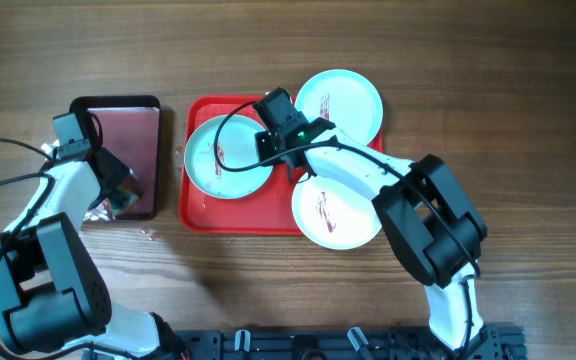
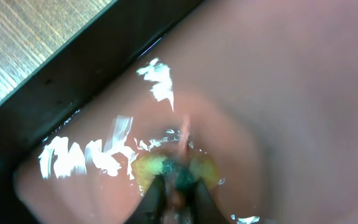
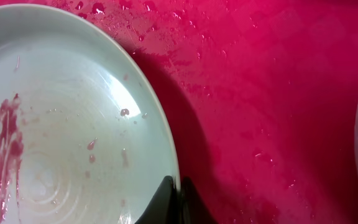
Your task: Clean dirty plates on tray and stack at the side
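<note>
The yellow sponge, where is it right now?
In the left wrist view, the sponge sits pinched in the left gripper, dipped in pinkish water in the black-rimmed tray, left of the red tray.

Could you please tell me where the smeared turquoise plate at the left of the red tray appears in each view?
Overhead: turquoise plate on the red tray's left half.
Left wrist: not in it.
Right wrist: fills the left side, right claw pinching its rim.
Shared landmark: the red tray, overhead and right wrist.
</note>
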Controlling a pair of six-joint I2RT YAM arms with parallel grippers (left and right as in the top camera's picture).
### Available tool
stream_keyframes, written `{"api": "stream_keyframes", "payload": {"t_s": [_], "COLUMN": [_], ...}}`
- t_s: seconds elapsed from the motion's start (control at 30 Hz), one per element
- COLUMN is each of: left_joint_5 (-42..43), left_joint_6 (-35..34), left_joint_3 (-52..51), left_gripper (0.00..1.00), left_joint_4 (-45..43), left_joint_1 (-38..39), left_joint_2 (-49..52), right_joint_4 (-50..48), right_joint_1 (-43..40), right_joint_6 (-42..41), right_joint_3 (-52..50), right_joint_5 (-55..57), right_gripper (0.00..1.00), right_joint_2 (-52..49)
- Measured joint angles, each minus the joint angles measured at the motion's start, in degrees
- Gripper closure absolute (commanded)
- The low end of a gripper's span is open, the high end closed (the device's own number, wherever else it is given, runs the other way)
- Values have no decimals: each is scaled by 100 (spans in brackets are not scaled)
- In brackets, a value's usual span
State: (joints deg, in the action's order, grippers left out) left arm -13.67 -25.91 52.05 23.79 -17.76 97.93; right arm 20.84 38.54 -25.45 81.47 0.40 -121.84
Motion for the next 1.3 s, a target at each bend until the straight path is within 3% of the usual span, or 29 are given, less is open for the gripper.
{"api": "stream_keyframes", "payload": {"t_s": [0.27, 0.3, 0.33, 0.37, 0.43, 0.63, 0.87, 1.0, 1.1, 1.13, 1.23, 1.3], "left_joint_5": [0, 2, 2, 22, 122, 949, 1058, 1051, 1051, 1049, 1032, 1032], "left_joint_6": [-4, -4, -4, 13, 13, -234, -356, -367, -400, -393, -413, -426], "left_joint_3": [7, 20, 46, 127, 267, 404, 271, 192, 144, 120, 59, 50], "left_gripper": [96, 60, 16, 7, 6, 7, 7, 16, 30, 43, 68, 96], "left_joint_4": [24, 72, 146, 278, 610, 1965, 1386, 1001, 968, 962, 962, 964], "left_joint_1": [0, 0, 0, 0, 0, 4, 39, 39, 39, 39, 39, 39], "left_joint_2": [-7, -33, -79, -223, -409, -664, -636, -365, -142, -120, -105, -105], "right_joint_4": [0, 0, 0, -2, -2, -13, -11, -11, -13, -13, -13, -13], "right_joint_1": [0, 0, 0, 0, 0, 0, 0, 0, 0, 0, 0, 0], "right_joint_6": [2, 2, 2, 2, 2, 2, 2, 2, 2, 2, 2, 2], "right_joint_3": [0, 0, 0, 0, 0, 0, 0, 0, 0, 0, 0, 0], "right_joint_5": [0, 0, -2, -2, -4, -17, -17, -17, -17, -17, -17, -17], "right_gripper": [95, 95, 95, 96, 95, 95, 95, 95, 95, 95, 95, 95], "right_joint_2": [0, 0, 0, 0, 0, 0, 0, 0, 0, 0, 0, 0]}}
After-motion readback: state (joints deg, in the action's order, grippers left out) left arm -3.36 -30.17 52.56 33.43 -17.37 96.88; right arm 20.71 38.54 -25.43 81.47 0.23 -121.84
